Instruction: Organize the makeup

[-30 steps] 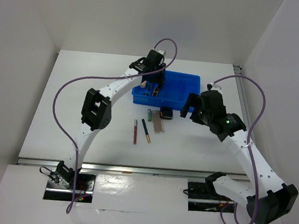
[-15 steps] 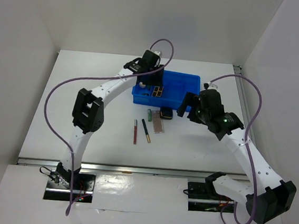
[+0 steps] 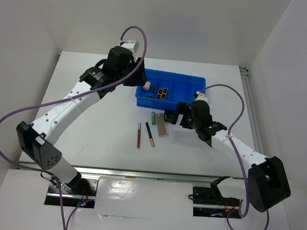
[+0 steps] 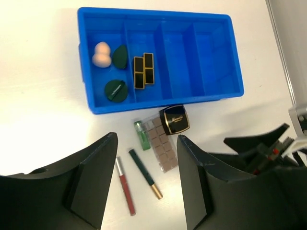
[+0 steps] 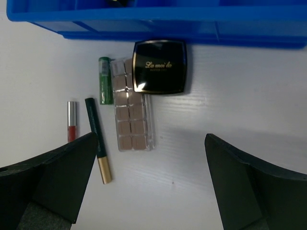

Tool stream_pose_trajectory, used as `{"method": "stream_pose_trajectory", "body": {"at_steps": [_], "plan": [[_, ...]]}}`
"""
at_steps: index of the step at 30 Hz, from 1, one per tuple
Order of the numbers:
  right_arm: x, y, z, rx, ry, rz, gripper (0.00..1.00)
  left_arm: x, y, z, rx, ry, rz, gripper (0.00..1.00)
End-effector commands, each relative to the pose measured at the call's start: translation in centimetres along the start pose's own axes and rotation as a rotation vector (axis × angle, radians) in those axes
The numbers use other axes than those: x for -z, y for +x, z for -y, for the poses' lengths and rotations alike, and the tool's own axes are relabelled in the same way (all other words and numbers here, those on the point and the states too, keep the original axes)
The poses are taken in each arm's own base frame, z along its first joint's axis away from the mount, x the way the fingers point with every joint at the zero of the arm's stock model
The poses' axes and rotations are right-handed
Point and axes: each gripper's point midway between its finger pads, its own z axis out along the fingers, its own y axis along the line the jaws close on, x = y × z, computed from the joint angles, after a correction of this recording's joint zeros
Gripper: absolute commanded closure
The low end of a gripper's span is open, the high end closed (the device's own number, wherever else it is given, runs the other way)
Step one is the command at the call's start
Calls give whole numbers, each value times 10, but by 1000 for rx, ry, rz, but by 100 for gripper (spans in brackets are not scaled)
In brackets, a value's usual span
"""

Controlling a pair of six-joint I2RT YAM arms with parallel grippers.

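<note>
Matte white table (image 3: 182,156), boxed in by plain white panels: back wall (image 3: 179,19), left wall (image 3: 10,79) and right wall (image 3: 301,80), the last slanting in toward the far corner. Metal rail (image 3: 153,176) runs along the table's near edge, and a glossy white ledge (image 3: 144,212) sits in front of it, catching reflections. Light bright and even from overhead, shadows soft and short.

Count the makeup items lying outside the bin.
5: black square compact by the blue bin, pinkish palette touching it, green tube beside that palette, green-gold pencil and red pencil further left.
</note>
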Motion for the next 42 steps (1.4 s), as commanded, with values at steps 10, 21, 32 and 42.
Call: {"method": "stream_pose_trajectory", "body": {"at_steps": [10,21,32,42], "plan": [[-54,-10,-26,78,-46,87,0,33,5,-17,-16,-36,26,34],[-86,4,-16,101,14,70,0,34,21,-17,1,-11,-5,34],[-115,4,-18,142,57,72,0,42,18,-17,-7,-7,4,34],[-111,9,-14,157,159,56,31,43,25,-21,-9,-15,-12,34]]}}
